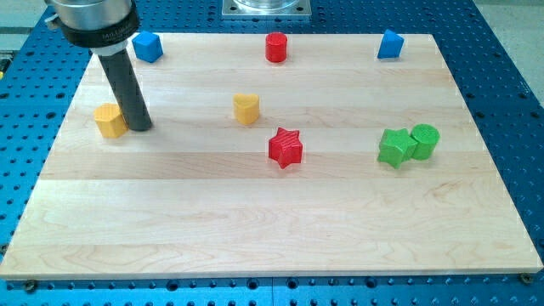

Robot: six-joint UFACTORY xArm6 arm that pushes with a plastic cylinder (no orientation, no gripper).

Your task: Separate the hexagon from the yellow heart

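Dark rod descending from the view's top left, my tip [140, 127] planted on the wooden board [255, 221] just beside the yellow hexagon [110, 121], on its right flank, seemingly touching it. No jaws on this arm: a bare rod only, holding nothing, pressing at most against that one block.

Yellow heart [246, 108] well apart from the hexagon, toward the view's centre, with open wood between the two and the rod standing in that gap close to the hexagon.

No brand, label or legible writing anywhere in view.

Elsewhere on the board: red star [286, 148] below and right of the heart; red cylinder [276, 47] at the top edge, middle; blue block [148, 46] at the top left, partly near the rod's metal collar; another blue block [390, 44] at the top right; green star-like block [395, 147] and green cylinder [424, 140] touching each other at the view's right. Blue perforated table [510, 76] framing the board on all sides.
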